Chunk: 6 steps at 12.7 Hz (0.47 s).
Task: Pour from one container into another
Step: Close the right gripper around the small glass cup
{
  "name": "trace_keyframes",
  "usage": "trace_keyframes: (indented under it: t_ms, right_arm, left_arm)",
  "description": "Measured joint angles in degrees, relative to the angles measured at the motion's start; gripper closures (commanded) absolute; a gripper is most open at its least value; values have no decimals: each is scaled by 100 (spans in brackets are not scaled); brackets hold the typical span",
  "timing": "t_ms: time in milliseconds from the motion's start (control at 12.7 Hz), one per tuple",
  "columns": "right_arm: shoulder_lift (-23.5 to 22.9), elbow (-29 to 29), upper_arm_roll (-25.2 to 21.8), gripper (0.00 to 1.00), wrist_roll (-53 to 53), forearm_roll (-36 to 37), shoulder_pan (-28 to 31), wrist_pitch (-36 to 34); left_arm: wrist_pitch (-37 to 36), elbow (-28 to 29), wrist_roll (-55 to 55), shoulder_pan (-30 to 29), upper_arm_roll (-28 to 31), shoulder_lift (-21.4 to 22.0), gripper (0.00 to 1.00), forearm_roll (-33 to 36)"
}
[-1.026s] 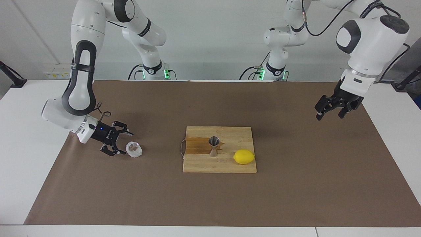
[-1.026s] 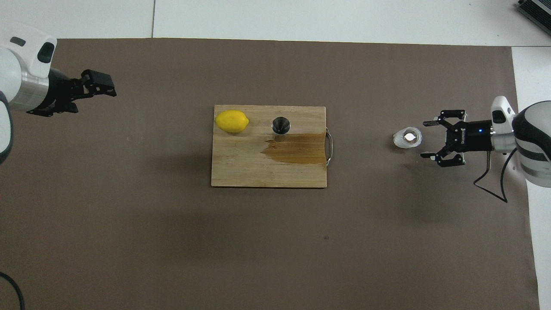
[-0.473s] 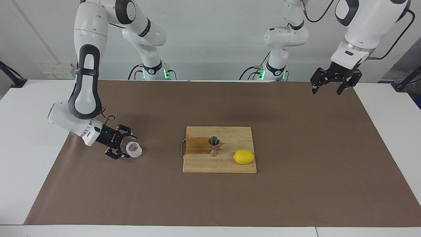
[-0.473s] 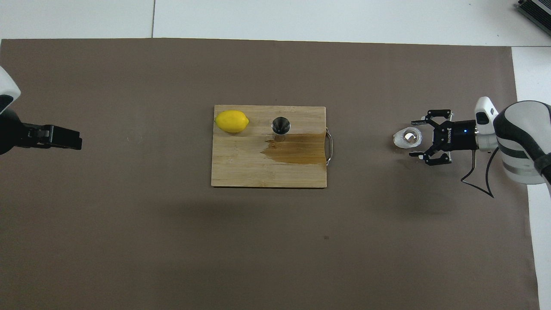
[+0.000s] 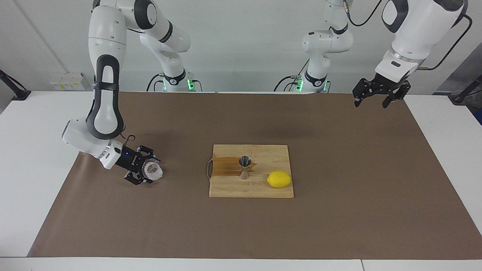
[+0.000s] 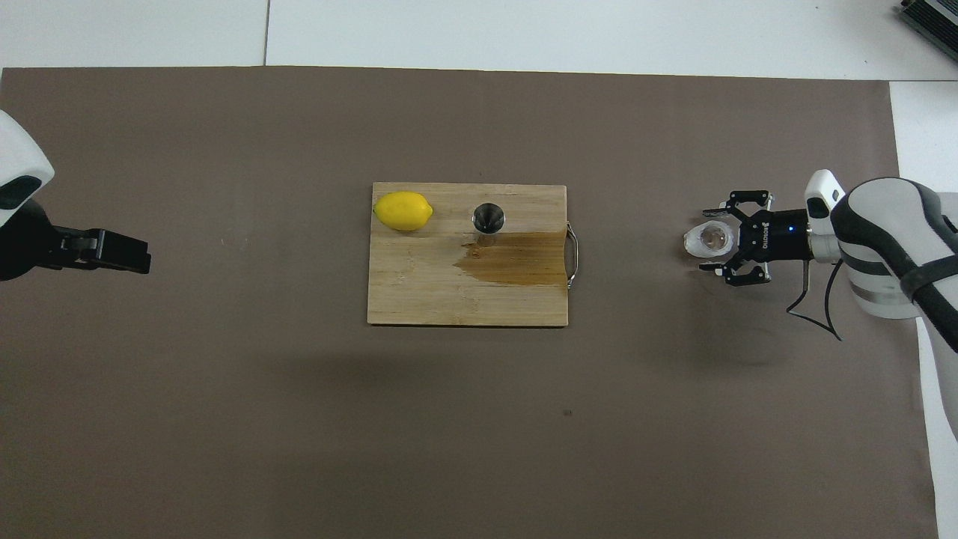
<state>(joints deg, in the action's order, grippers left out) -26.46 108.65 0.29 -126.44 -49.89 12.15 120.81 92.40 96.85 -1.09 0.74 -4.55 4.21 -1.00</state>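
Glass cup [image 5: 153,171] sits on the mat at 3 o'clock of the board [image 5: 260,190]; right gripper [image 5: 147,171] straddles it, jaws wide, not yet clamped. Step: grasp. Next: close, lift, carry over jigger [image 5: 245,167]. Left gripper [image 5: 371,98] waits raised, open.

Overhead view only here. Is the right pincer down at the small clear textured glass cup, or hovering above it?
Observer: Down at mat level. The right pincer is open, with its fingers either side of the small clear textured glass cup. I cannot tell if they touch.
Operator: Left arm? I see only a white wrist and black gripper.
Observer: The left pincer waits open, high over the brown mat.
Operator: Jigger upright?
Observer: Yes. The silvery steel hourglass-shaped jigger stands upright on the wooden cutting board.
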Motion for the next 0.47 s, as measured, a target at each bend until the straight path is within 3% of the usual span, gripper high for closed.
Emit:
trace_keyframes:
  t_ms: [79,316,394,473]
  right_arm:
    - [-7,16,1,0,-13,0,-11,45]
    - [-11,30,1,35,-14,1,-59,88]
    - [-11,34,1,43,-14,2,-61,88]
    - [-11,38,1,45,-14,2,-61,86]
  left_arm:
    - [-9,16,0,0,9,0,0,0]
    - [-16,26,0,0,24,0,0,0]
    - [-20,26,0,0,21,0,0,0]
    - [-28,26,0,2,19,0,0,0]
